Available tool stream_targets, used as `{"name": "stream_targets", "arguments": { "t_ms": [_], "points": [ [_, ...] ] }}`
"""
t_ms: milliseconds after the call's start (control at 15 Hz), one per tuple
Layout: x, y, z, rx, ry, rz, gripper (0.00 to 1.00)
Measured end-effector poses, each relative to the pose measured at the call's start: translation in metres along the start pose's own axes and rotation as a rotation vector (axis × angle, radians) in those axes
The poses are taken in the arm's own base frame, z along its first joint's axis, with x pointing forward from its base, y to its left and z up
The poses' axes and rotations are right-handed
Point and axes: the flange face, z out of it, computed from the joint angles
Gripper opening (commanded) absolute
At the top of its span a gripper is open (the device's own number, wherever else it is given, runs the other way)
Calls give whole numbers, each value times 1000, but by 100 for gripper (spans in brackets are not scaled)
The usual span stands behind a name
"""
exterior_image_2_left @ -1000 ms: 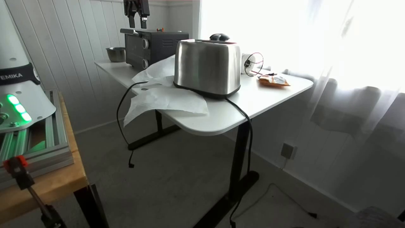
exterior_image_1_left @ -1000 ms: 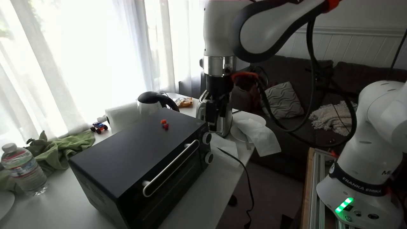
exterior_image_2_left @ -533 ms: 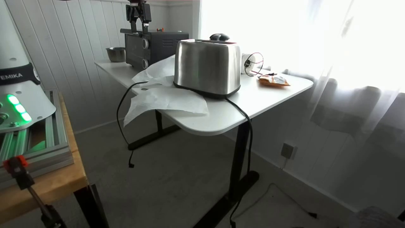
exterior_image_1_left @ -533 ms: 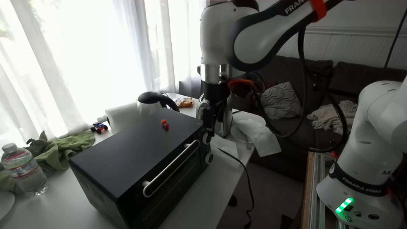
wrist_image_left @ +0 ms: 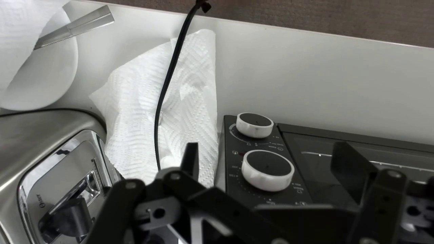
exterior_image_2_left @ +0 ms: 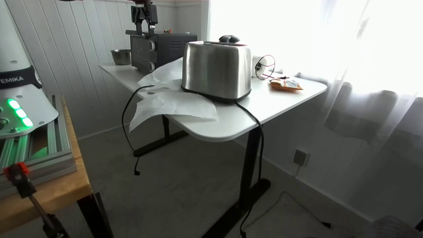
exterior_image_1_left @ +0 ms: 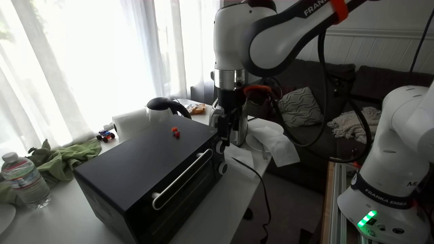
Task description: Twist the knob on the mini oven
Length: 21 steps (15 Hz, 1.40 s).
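Note:
The black mini oven (exterior_image_1_left: 145, 156) stands on the white table, with a silver bar handle (exterior_image_1_left: 183, 179) across its door. It also shows in an exterior view (exterior_image_2_left: 173, 48). Its front has two white-rimmed knobs, an upper knob (wrist_image_left: 268, 171) and a lower knob (wrist_image_left: 255, 124). My gripper (wrist_image_left: 266, 150) is open and empty, pointing down. In the wrist view its fingers lie to either side of the upper knob, apart from it. In an exterior view the gripper (exterior_image_2_left: 145, 32) is at the oven's top front edge, just above the upper knob (exterior_image_2_left: 151, 45).
A steel toaster (exterior_image_2_left: 216, 71) stands close beside the oven's knob end. Paper towels (wrist_image_left: 162, 101), a plate (wrist_image_left: 47, 78) and a black cord (wrist_image_left: 166, 81) lie near it. A small red-orange toy (exterior_image_1_left: 175, 132) sits on the oven top. A kettle (exterior_image_1_left: 162, 108) stands behind.
My gripper has come down from above the oven to its top front edge near the upper knob. In the last half second it has hardly moved. The oven and knobs look unchanged.

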Motion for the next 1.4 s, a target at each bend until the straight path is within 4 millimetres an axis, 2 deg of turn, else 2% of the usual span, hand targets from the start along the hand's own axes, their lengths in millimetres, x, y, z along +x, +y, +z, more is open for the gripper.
{"name": "stream_targets", "arguments": {
  "t_ms": [667,1400],
  "points": [
    [5,3,0,-1,50,-73,100],
    [9,10,16,19,27,-128,100]
  ]
}}
